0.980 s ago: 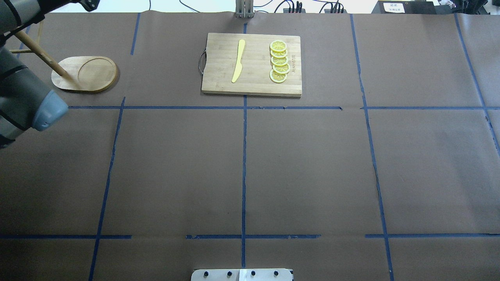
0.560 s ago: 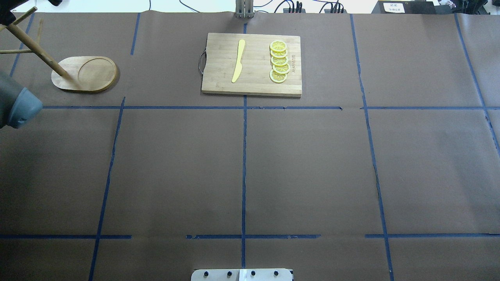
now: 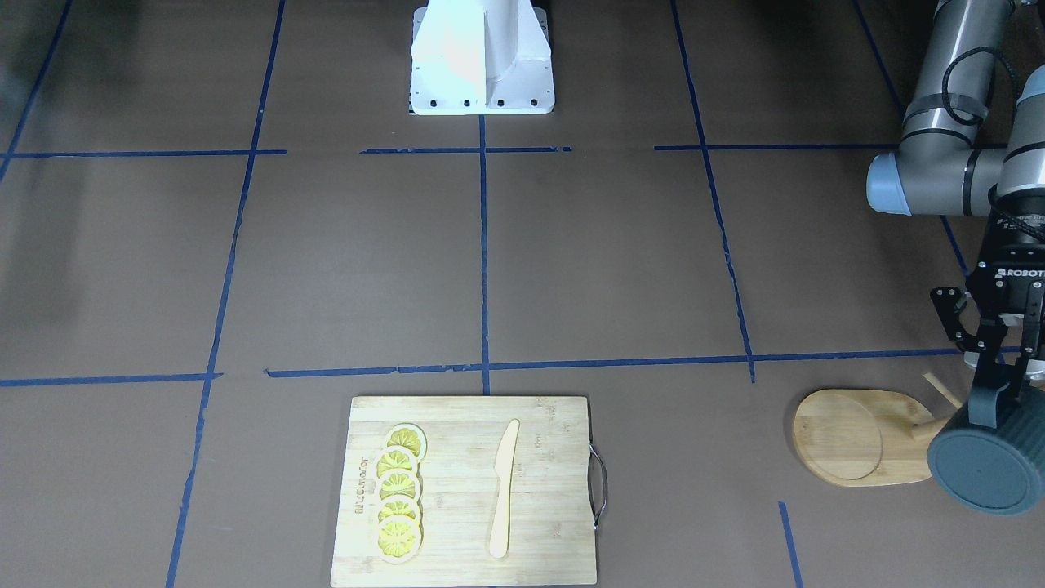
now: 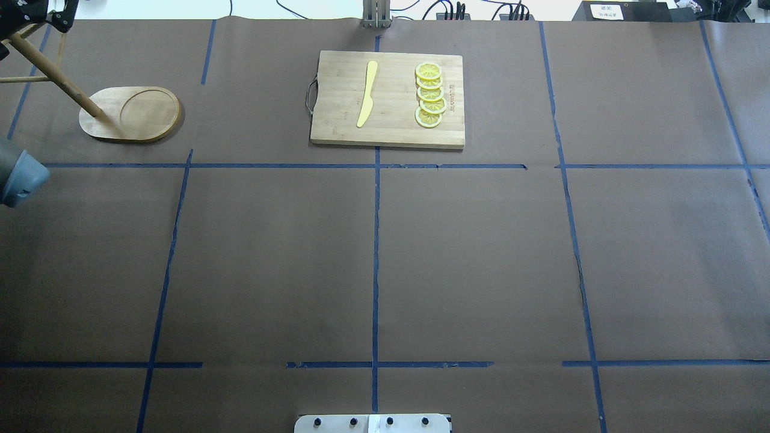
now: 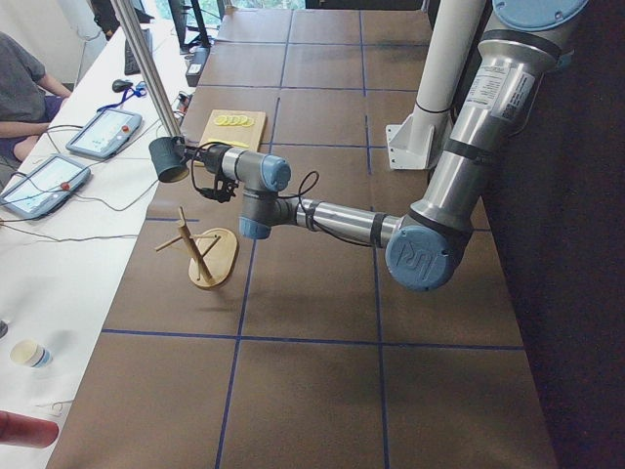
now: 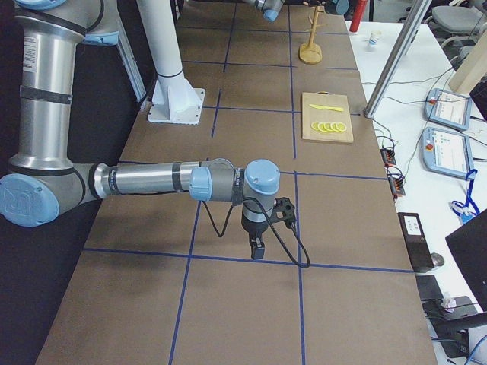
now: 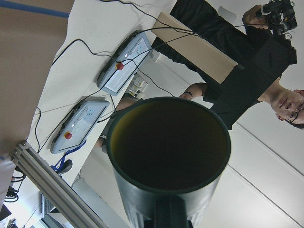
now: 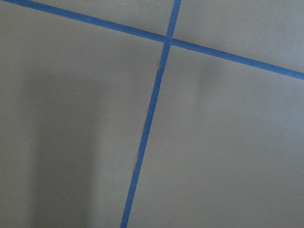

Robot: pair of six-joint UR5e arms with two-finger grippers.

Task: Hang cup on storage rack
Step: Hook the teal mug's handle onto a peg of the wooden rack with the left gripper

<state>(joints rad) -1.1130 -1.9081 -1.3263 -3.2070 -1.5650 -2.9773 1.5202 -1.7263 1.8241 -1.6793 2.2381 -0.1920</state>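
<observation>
My left gripper (image 3: 993,398) is shut on the cup (image 3: 984,469), a dark blue-grey ribbed mug. It holds the cup on its side in the air, above the post end of the storage rack (image 3: 849,437). In the left wrist view the cup's (image 7: 168,156) open mouth fills the middle. In the exterior left view the cup (image 5: 170,158) hangs above and beyond the rack's (image 5: 203,256) pegs, apart from them. The rack's oval base (image 4: 129,114) lies at the table's far left. My right gripper (image 6: 259,247) hovers low over the bare table; I cannot tell whether it is open.
A wooden cutting board (image 4: 397,129) with a yellow knife (image 4: 367,93) and several lemon slices (image 4: 430,96) lies at the middle back. The robot base (image 3: 482,57) stands at the middle of the near edge. Tablets (image 5: 103,132) and a seated person (image 5: 24,88) are beyond the far edge.
My left arm's elbow has slid left, almost out of the overhead view, uncovering more of the rack's post and pegs. Board and rack base have not moved.
</observation>
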